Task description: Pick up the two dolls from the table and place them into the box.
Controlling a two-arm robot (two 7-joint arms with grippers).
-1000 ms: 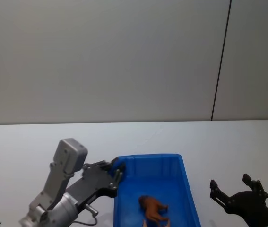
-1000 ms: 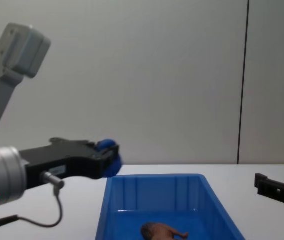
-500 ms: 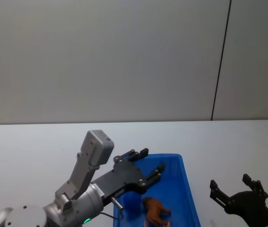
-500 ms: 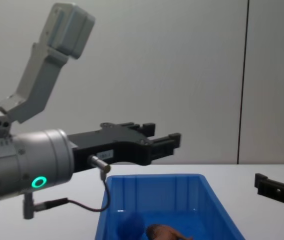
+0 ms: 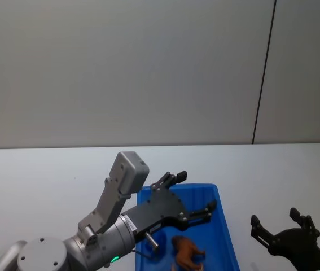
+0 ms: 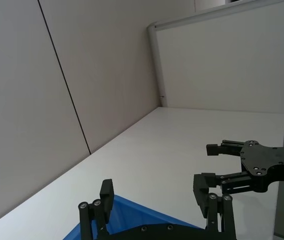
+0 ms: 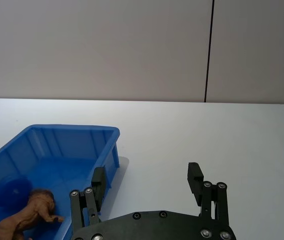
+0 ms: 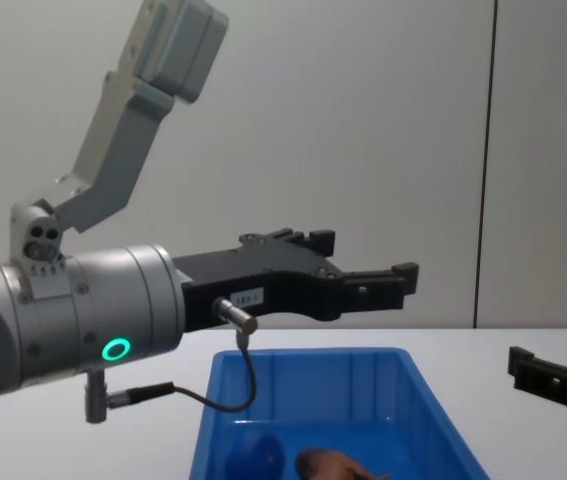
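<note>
A: Dolls?
B: Brown doll and blue doll, touching, inside box, lower left of right wrist frame.
A: Grippers?
B: Left gripper over box, fingers spread, empty. Right gripper lower right, spread.

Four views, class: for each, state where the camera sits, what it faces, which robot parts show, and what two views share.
Head: high, looking down at the box; left gripper open above it.
Chest: low, looking across the table; left arm large.
Left wrist: faces across the table toward the right gripper.
Right wrist: faces the box, both dolls inside: brown doll, blue doll.
Shared: head and right wrist show the brown doll.
</note>
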